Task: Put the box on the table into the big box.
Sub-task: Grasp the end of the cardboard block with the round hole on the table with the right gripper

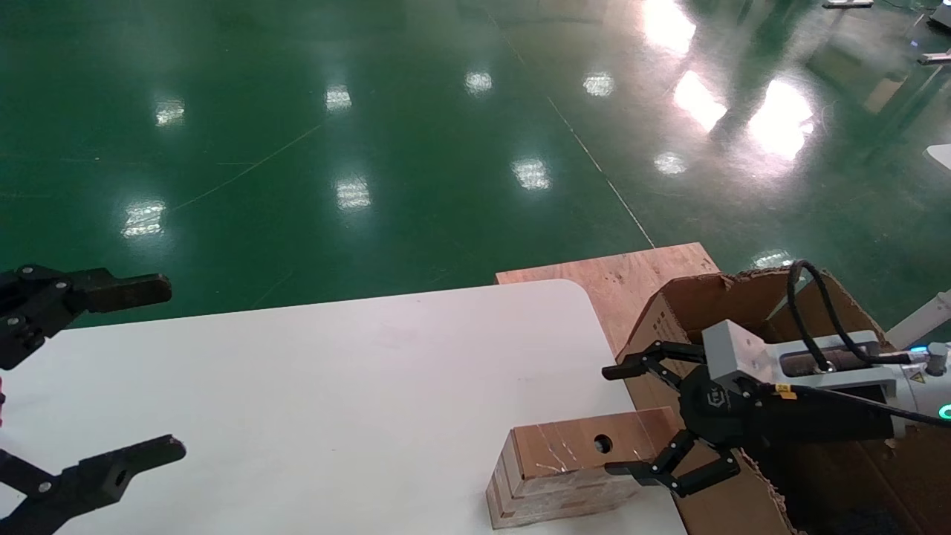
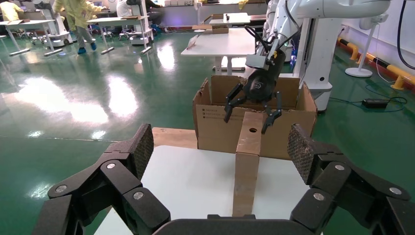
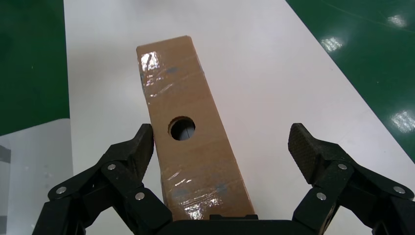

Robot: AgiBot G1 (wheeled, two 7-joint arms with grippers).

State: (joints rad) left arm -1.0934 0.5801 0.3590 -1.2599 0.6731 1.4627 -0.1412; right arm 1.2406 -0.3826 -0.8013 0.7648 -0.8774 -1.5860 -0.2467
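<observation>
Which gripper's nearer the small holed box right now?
Right. The right gripper is open, straddling the box's end beside the big box; the left gripper is open, far across the table.

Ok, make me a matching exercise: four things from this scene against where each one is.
Things:
1. box
2. big box
3. left gripper
4. right gripper

Places:
A. open, straddling the box's end
B. beside the table's right edge
C. open, over the table's left end
D. standing on its narrow side on the table, near its right edge

Pairs: 1-D, 2-B, 3-C, 4-A
</observation>
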